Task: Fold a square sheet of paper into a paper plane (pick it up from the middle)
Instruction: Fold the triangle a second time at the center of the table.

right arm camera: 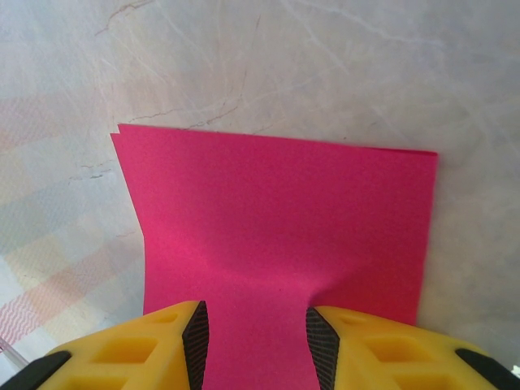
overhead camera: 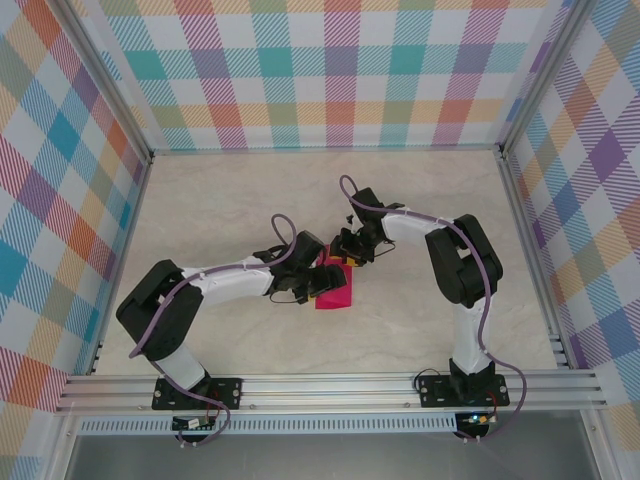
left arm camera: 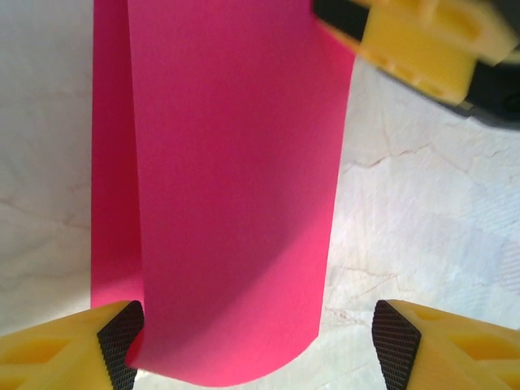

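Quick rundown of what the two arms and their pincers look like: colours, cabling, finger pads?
Both arms have white links with bulky black joint housings, bolted on black base plates to an aluminium rail. A purple cable runs along the left arm and the right arm. The left pincer and right pincer have yellow moulded fingers with ribbed cut-outs and black cross-hatched pads.

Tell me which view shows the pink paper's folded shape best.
The right wrist view: the square sheet of paper lies nearly whole, two layers offset at its far corner, under the part-open right pincer. The left wrist view gives a curling close-up; the top view shows a small patch between the arms.
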You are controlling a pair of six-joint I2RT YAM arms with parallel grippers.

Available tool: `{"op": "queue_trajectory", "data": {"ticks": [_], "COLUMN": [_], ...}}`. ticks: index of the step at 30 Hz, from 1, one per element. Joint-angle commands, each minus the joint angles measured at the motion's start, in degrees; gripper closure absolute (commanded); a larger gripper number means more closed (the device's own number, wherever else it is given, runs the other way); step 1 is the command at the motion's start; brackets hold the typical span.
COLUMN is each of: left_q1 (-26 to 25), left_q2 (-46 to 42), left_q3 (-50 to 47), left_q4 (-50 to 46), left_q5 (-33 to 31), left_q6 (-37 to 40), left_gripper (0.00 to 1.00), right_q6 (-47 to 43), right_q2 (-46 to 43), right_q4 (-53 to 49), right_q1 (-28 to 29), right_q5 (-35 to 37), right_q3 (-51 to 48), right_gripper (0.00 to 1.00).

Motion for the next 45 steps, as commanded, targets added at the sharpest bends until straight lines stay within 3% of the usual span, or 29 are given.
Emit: {"op": "queue_trajectory", "data": {"ticks": [1, 7, 18, 30, 45], "left_q1": [1.6, 2.3, 2.6, 2.6, 2.6], "left_q2": [-1.2, 1.4, -1.5, -10.3, -4.6], "left_q3": [-2.3, -3.3, -6.1, -12.7, -9.8], "left_q4": [5.3, 11.9, 9.9, 16.4, 21.4], "left_q5": [-2.6, 4.6, 6.3, 10.5, 10.9], "left_q6": [3.2, 5.0, 7.2, 5.0, 3.9], "left_gripper": [0.24, 0.24, 0.25, 0.26, 0.30], "right_q6": [-0.3, -0.3, -0.1, 0.1, 0.5], "right_q2": [5.4, 5.4, 5.7, 6.2, 5.7], "right_q4": [-0.7, -1.0, -0.9, -0.9, -0.8], "right_q1": [-0.6, -0.6, -0.7, -0.7, -0.7], "right_q5": [6.0, 5.9, 5.7, 5.7, 3.8], "right_q3": [-1.6, -1.8, -1.7, -1.4, -1.4], "right_gripper": [0.58, 0.58, 0.58, 0.58, 0.59]}}
